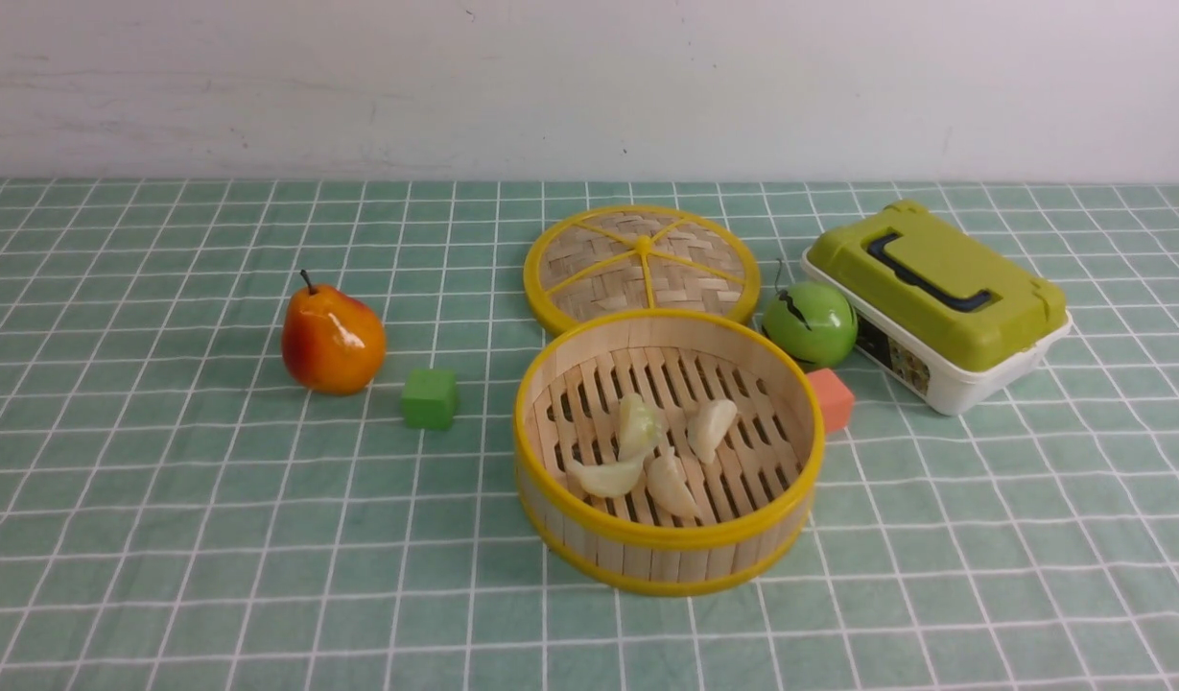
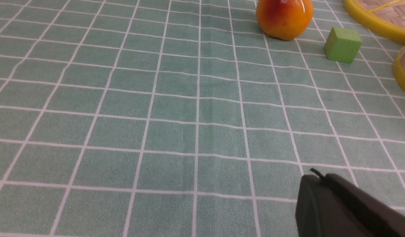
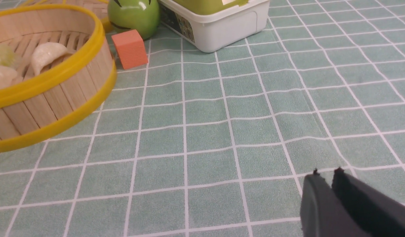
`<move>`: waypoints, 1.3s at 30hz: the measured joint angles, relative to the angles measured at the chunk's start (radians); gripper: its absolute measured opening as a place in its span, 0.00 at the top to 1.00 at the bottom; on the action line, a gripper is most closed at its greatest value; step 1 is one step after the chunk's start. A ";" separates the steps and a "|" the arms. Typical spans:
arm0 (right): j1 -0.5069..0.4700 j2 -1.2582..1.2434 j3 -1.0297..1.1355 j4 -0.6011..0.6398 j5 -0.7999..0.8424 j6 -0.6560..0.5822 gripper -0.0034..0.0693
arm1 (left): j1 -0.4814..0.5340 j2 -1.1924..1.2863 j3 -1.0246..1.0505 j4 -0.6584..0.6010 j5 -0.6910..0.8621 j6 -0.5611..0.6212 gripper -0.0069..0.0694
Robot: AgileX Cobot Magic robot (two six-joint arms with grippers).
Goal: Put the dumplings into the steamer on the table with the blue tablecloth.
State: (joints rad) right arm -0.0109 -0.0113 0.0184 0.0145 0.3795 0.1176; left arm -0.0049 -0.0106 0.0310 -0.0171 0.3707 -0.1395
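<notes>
- Four dumplings (image 1: 658, 449) lie in the steamer (image 1: 668, 537) at mid-table on the teal grid cloth (image 1: 167, 499) — none seen loose on the cloth, so by the look of it the loading is done.
- In the basket: three bunch together toward the near-left, touching or nearly so; the fourth sits just apart on the far-right. Long axes point different ways.
- Left gripper (image 2: 316, 184) hangs low over bare cloth, fingers pressed together, nothing between them. Pear (image 2: 284, 18) and green cube (image 2: 342, 44) lie well ahead of it.
- Right gripper (image 3: 326, 179) also hangs over bare cloth, holding nothing — fingertips stand a narrow slit apart, nearly together. Steamer lies well off to its left-front; orange cube (image 3: 130, 48), green apple (image 3: 134, 14) and lunch box (image 3: 218, 26) beyond.
- Neither arm shows in the front view; both look drawn back toward the robot's side.
- Nearer arm: right, judging by how much of the steamer its cam catches vs. the sliver of rim in the left cam. Any further reach would go fwd and leftward from there.
- Woven lid (image 1: 641, 264) lies flat behind the steamer, touching or just beside its far rim.
</notes>
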 joint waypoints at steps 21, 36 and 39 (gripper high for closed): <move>0.000 0.000 0.000 0.000 0.000 0.000 0.81 | 0.000 0.000 0.000 -0.001 -0.001 0.001 0.93; 0.000 0.000 0.000 0.000 0.000 0.000 0.79 | 0.000 0.000 0.000 -0.001 -0.001 0.003 0.92; 0.000 0.000 0.000 0.000 0.000 0.000 0.79 | 0.000 0.000 0.000 -0.001 -0.001 0.003 0.92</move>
State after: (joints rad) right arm -0.0109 -0.0113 0.0184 0.0145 0.3795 0.1176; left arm -0.0049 -0.0106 0.0310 -0.0183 0.3694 -0.1366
